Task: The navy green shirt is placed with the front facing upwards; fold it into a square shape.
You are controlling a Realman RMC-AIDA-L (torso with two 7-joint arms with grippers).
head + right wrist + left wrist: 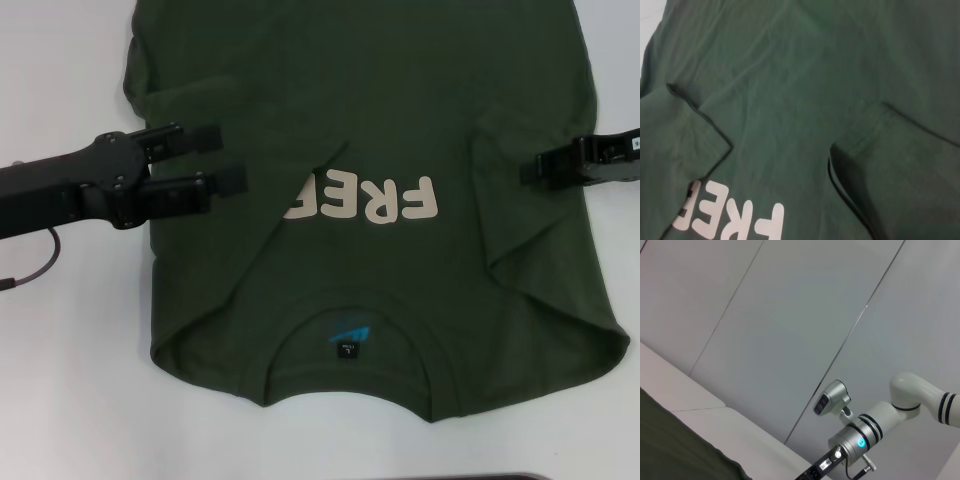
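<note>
Navy green shirt (370, 130) flat on counter (70, 380), sleeves folded in. Left hand (232, 158) at 9 o'clock, fingers apart, empty; right hand (530, 168) at 3 o'clock, cannot tell. Risk: uneven grips skewing folds.

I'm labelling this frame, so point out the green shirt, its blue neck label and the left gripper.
green shirt (400, 110): head view, plain chest cloth.
blue neck label (349, 338): head view, label's middle inside the collar.
left gripper (222, 160): head view, gap between its open fingertips.
</note>
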